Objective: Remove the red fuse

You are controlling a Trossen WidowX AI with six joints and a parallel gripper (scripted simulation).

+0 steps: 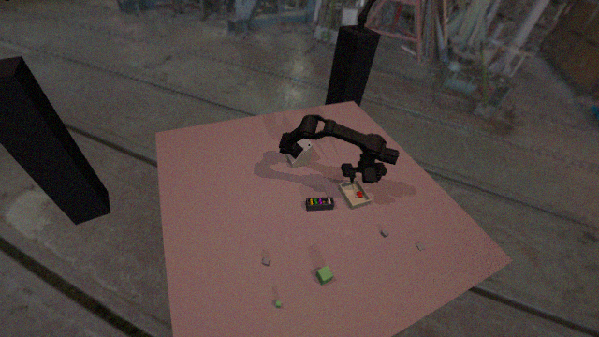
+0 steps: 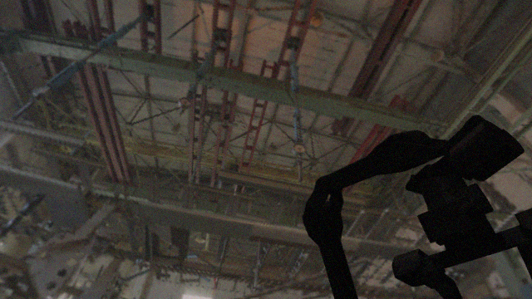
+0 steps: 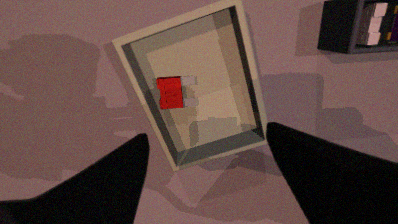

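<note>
One pink tabletop (image 1: pixel 225 197), dim industrial rm.

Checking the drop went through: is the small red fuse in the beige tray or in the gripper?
In the tray: the small red fuse lies on the beige tray's floor, the open gripper apart from it.

Arm (image 1: pixel 348 136) bent forward, gripper (image 3: pixel 207 165) pointing down, fingers spread

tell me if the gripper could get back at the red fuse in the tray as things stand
Probably yes: the gripper hangs open right over the tray, and the red fuse lies flat inside by one wall, uncovered. That wall may crowd one finger.
</note>
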